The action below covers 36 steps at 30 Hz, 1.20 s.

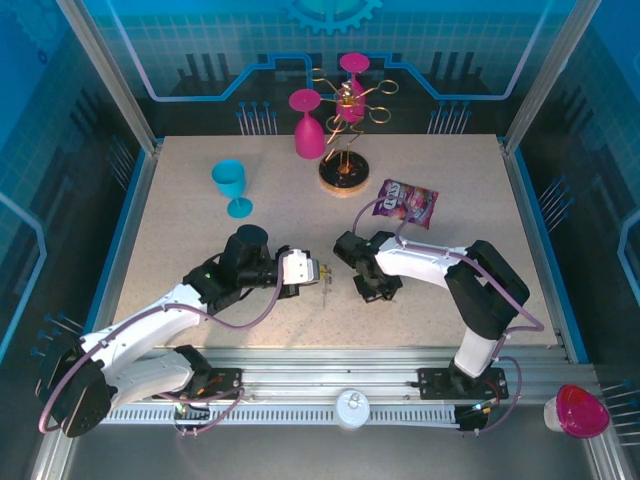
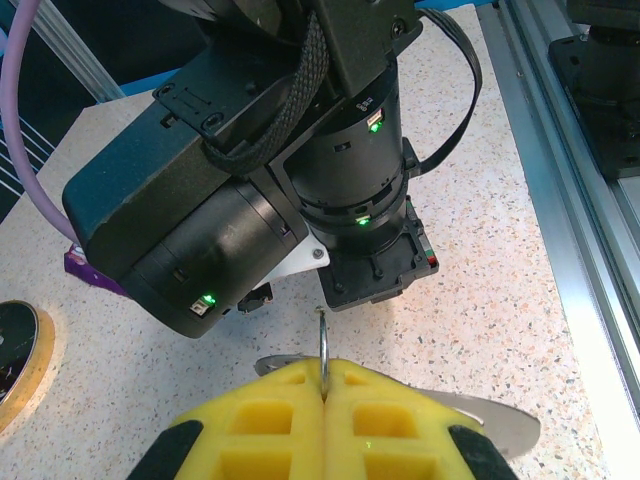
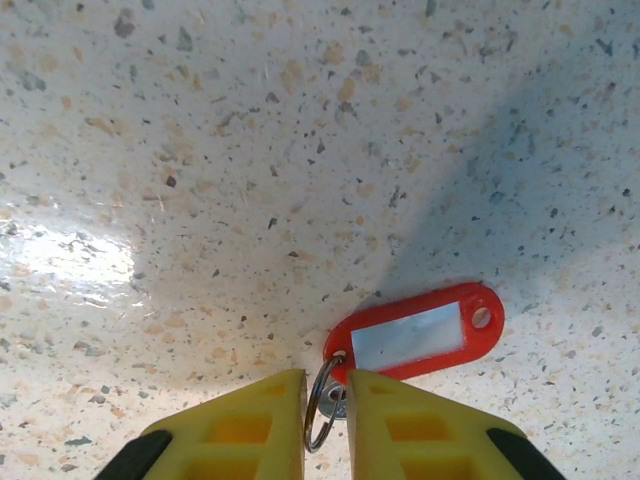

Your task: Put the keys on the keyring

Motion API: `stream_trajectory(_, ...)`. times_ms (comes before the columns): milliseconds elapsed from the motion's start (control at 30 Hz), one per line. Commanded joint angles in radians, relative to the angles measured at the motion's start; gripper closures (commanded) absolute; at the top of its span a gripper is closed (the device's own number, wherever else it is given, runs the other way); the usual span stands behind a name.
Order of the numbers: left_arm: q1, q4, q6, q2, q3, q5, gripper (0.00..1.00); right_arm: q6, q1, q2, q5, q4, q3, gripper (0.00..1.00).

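- The keys, a small red rectangular plastic tag with a white label window and a thin silver metal ring at one end, lay flat on the speckled beige table, near its front middle and directly under the right wrist.
- The right gripper pointed down. Its yellow jaws stood almost together on the tag's silver ring, which sat edge-on in the narrow slit between them. The red tag itself lay outside the grip, resting on the table.
- The left gripper was fully closed, pinching the keyring. A thin silver metal loop of it stuck up past the fingertips. A pale grey curved piece showed beneath the jaws, and I could not tell what it was.
- In the top view the two grippers were near each other but apart.
- Risk: both holds were on thin wire, so either ring could twist or slip out once pressed against the other.
- Risk: on lifting, the tag would hang free, and its swing could turn the ring out of line.
- Risk: little of the keyring's loop was exposed, so a slightly off approach would likely butt wire against wire instead of threading.
- Risk: the bulky wrists sat close enough that closing the gap carelessly could knock them together.
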<state>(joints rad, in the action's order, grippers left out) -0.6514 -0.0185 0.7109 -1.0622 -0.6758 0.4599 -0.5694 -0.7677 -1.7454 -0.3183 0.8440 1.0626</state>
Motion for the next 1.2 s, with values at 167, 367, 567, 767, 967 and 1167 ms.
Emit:
stream_trajectory(167, -0.005, 0.005, 0.029, 0.019, 0.006, 0.015, 1.00, -0.006, -0.014, -0.003, -0.015, 0.038, 0.030, 0.94)
stream_trajectory(367, -0.005, 0.002, 0.033, 0.022, 0.007, 0.013, 1.00, -0.002, -0.012, 0.088, -0.047, 0.047, 0.026, 1.00)
stream_trajectory(567, -0.006, 0.013, 0.031, 0.028, 0.013, 0.015, 1.00, 0.193, 0.012, 0.413, 0.053, -0.105, -0.074, 1.00)
stream_trajectory(767, -0.026, 0.007, 0.030, 0.034, 0.014, -0.005, 1.00, 0.325, 0.207, 0.687, 0.561, -0.311, -0.205, 1.00)
stream_trajectory(967, -0.045, 0.008, 0.041, 0.034, 0.005, -0.041, 1.00, 0.399, 0.272, 0.730, 0.924, -0.371, -0.204, 1.00)
stream_trajectory(1167, -0.051, 0.034, 0.043, 0.036, 0.020, -0.045, 1.00, 0.418, 0.273, 0.717, 1.080, -0.389, -0.194, 1.00)
